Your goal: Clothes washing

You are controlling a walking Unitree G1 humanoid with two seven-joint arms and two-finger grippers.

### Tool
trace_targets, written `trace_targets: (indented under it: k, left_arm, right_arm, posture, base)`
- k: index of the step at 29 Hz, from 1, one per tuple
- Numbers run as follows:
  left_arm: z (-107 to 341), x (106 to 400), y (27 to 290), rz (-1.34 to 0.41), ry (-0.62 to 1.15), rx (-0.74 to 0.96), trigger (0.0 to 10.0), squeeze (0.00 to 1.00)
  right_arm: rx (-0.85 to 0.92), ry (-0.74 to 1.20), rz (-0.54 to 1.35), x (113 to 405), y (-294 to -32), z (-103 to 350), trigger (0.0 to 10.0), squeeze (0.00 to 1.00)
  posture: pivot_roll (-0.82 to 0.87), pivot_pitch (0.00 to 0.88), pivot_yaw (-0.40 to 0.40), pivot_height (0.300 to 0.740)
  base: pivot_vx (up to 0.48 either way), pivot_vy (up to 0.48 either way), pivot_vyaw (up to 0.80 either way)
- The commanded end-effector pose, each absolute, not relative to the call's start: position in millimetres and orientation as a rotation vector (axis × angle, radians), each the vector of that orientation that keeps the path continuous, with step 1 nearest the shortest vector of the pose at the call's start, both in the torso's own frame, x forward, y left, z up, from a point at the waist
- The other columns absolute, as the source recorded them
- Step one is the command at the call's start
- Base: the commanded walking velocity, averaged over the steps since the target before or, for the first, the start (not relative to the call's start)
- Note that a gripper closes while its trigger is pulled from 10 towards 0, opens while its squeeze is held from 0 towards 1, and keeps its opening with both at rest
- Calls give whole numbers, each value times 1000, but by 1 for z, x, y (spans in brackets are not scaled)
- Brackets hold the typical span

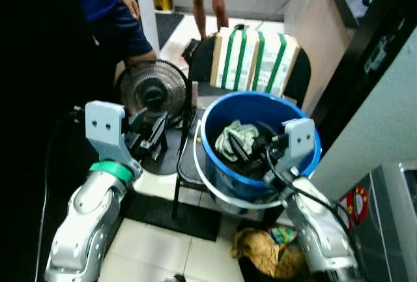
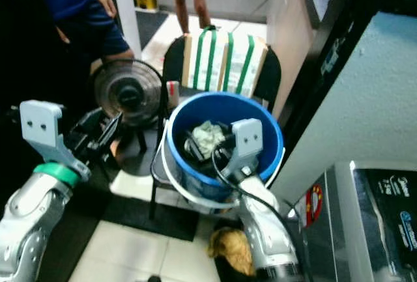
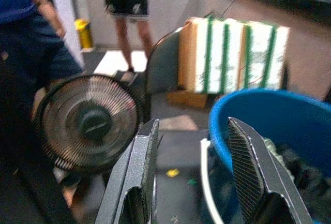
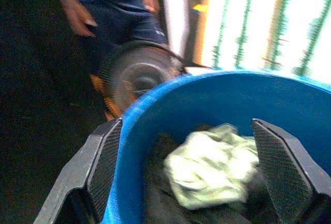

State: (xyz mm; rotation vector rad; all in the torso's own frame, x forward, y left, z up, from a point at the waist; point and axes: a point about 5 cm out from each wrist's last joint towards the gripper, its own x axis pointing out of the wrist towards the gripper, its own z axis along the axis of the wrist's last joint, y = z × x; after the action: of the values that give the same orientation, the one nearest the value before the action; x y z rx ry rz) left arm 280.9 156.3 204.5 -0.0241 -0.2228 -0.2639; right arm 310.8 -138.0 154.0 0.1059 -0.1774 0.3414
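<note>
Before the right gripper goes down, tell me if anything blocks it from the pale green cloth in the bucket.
Nothing visible does. The right gripper is open over the blue bucket, with the pale green cloth lying uncovered on top of dark clothes.

Glossy blue plastic bucket (image 1: pixel 221 165) w/ crumpled pale cloth (image 1: pixel 234 139)

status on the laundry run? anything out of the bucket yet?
Done: clothes sit gathered in the blue bucket. In hand: the right gripper is open over the bucket's rim, fingers either side of the pale green garment, not touching it. The left gripper is open outside the bucket, beside the fan. Left: grasping, lifting out and all the washing. A yellowish cloth lies on the floor.
</note>
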Motion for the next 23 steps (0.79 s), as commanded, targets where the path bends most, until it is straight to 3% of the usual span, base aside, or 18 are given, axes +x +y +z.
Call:
trace_targets:
  k: [1,7,10,16,23]
  left_arm:
    - [197,281,161,-237,-183,-13,10000,0]
    - [192,283,160,-232,-177,-48,10000,0]
    - [193,285,158,-235,-185,-54,10000,0]
    - [196,289,154,-246,-197,-65,10000,0]
    - [200,291,153,-267,-210,-76,10000,0]
  right_arm:
    - [107,-172,322,310,-137,150,10000,0]
    - [173,-130,308,306,-147,137,10000,0]
    - [158,-122,360,302,-140,134,10000,0]
    - [115,-115,410,297,-131,129,10000,0]
    - [93,-134,417,297,-126,128,10000,0]
  posture:
    - [128,46,39,740]
    - [126,49,34,740]
    - [128,49,32,740]
    - [130,49,29,740]
    - [128,48,35,740]
  base:
    - [0,0,0]
    - [0,0,0]
    - [356,0,0]
    - [386,0,800]
    - [390,0,0]
